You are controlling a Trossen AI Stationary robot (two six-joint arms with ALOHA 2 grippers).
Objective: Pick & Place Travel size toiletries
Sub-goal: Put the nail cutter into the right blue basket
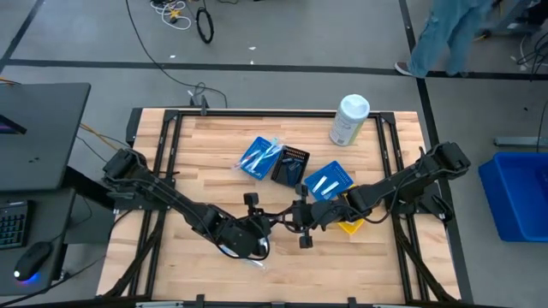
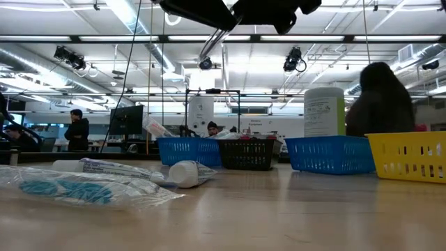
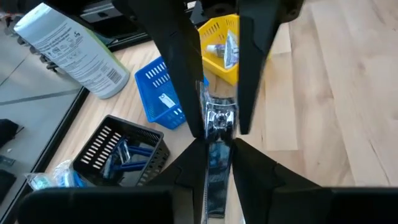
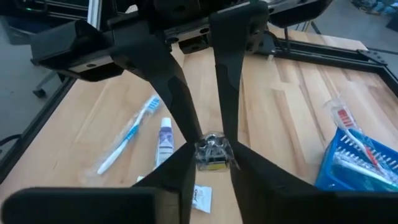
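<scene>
Both end effectors (image 1: 276, 219) on one packet (image 3: 219, 121)

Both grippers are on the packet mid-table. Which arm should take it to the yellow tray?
Right. Left gripper and right gripper both have jaws shut on the packet; the yellow tray lies right beside the right arm, farther from the left.

A robotics lab or open workshop hall. Ceiling strip lights (image 2: 132, 17) and exposed ducts run over benches with monitors (image 2: 127, 118), where people (image 2: 77, 130) stand or sit. The wooden table (image 1: 223, 141) sits in a black frame on a grey floor strewn with cables (image 1: 184, 15).
</scene>
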